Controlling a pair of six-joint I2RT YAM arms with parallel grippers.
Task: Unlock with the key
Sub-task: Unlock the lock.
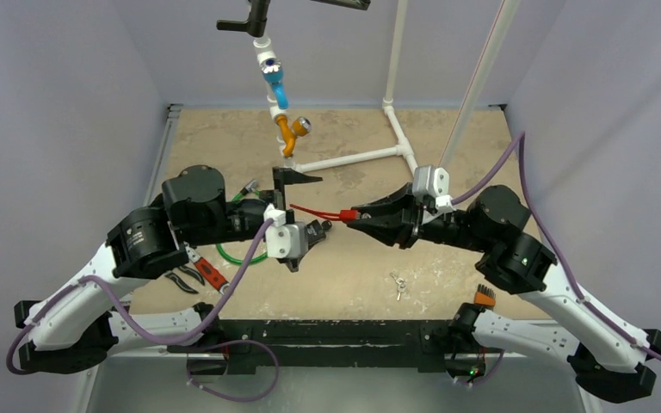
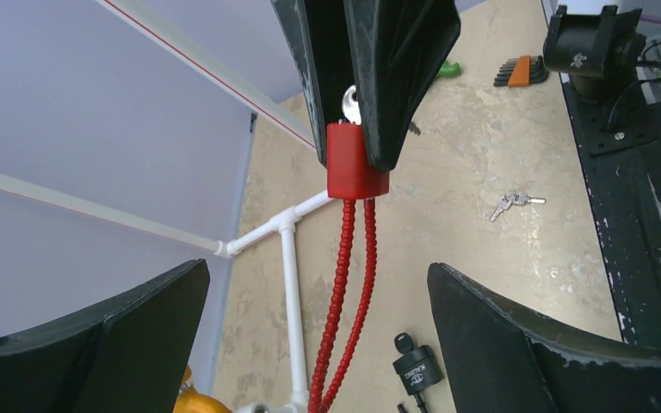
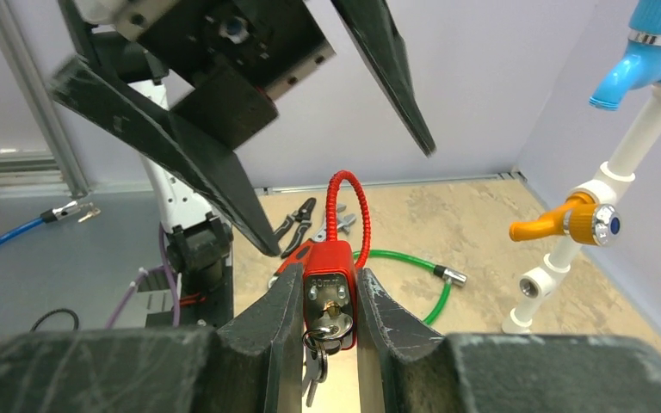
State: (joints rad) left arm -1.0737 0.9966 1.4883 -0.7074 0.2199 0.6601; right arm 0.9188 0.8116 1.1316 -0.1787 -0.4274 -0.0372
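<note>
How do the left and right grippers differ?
The left gripper is wide open, holding nothing; the right gripper is shut on the red lock. The cable passes between the left fingers; the lock body sits between the right fingers. They face each other.

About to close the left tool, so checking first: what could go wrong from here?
Left tool stands open around the red cable, not the key; closing likely pinches cable. The key sits at the far end of the lock, between the right tool's fingers, so reaching it may bump the grip.
</note>
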